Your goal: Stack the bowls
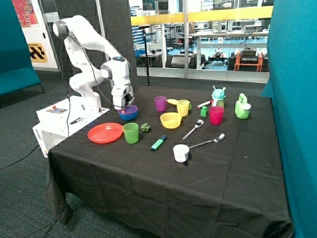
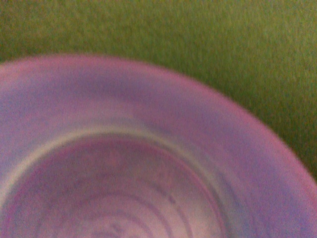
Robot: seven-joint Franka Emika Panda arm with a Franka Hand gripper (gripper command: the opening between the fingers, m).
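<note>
The blue bowl sits on the black tablecloth near the robot's base, behind the red-orange plate. It appears to be empty. In the wrist view the blue bowl's inside, looking purple, fills most of the picture, very close. My gripper is down at the rim of this blue bowl, on the side toward the base. The yellow bowl stands alone toward the table's middle, apart from the gripper.
A red-orange plate and a green cup stand just in front of the blue bowl. A purple cup, yellow cup, pink cup, white cup, a spoon, a fork, a green marker and toys lie farther along.
</note>
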